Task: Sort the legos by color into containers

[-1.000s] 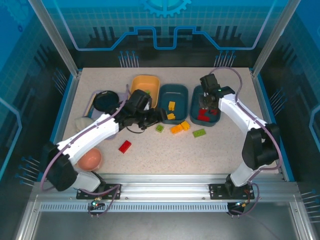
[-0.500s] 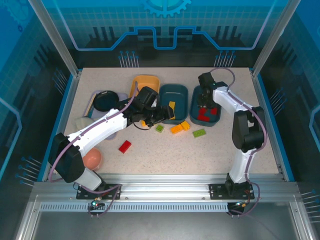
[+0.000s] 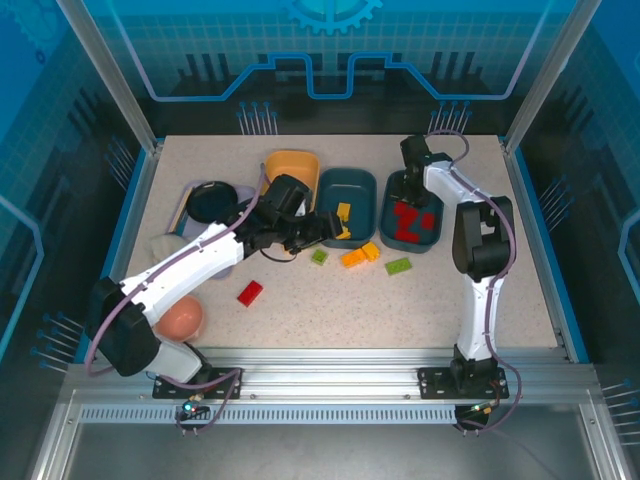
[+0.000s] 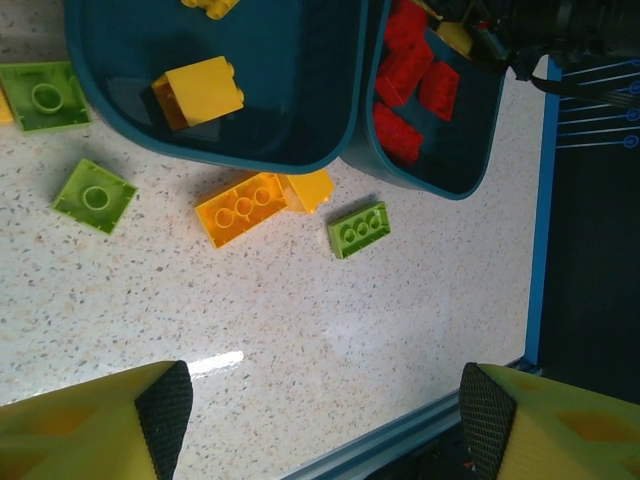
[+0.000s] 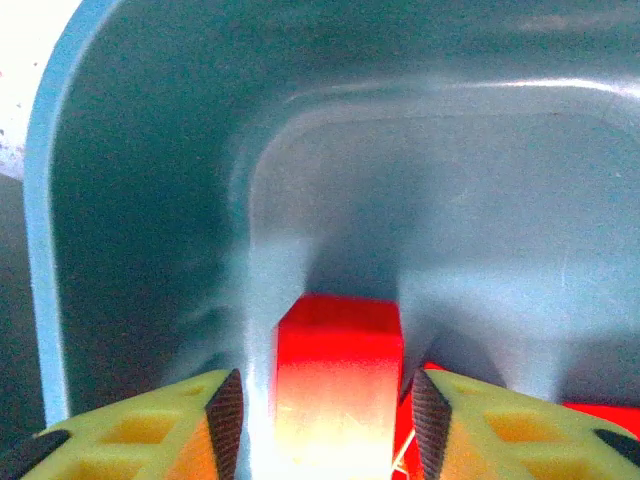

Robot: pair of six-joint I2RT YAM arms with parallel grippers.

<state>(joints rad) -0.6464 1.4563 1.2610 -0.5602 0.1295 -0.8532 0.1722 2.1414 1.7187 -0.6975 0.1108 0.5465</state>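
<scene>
My left gripper [image 3: 322,228] [image 4: 325,400] hangs open over bare table beside the middle teal tub [image 3: 350,176] [image 4: 300,150], which holds yellow bricks [image 3: 343,211] [image 4: 200,92]. Just beyond it lie an orange brick [image 3: 360,254] [image 4: 240,207] and green bricks [image 3: 398,266] [image 4: 360,228] [image 4: 95,195]. A red brick [image 3: 250,292] lies nearer the bases. My right gripper [image 3: 410,195] [image 5: 325,410] is down inside the right teal tub [image 3: 437,215] [image 5: 120,200], open, its pads straddling a red brick [image 5: 338,340] with a slim gap on the left. More red bricks [image 3: 405,222] [image 4: 410,75] lie there. The yellow-orange tub [image 3: 292,165] stands far left.
A black bowl [image 3: 212,200] sits on a lavender tray [image 3: 185,195] at the left, and a peach ball [image 3: 180,318] rests near the left base. The table's blue right edge [image 4: 540,200] runs close to the right tub.
My right wrist has swung toward the far end of the right tub, uncovering the red bricks. My left gripper moved right toward the middle tub, then drew back slightly.
</scene>
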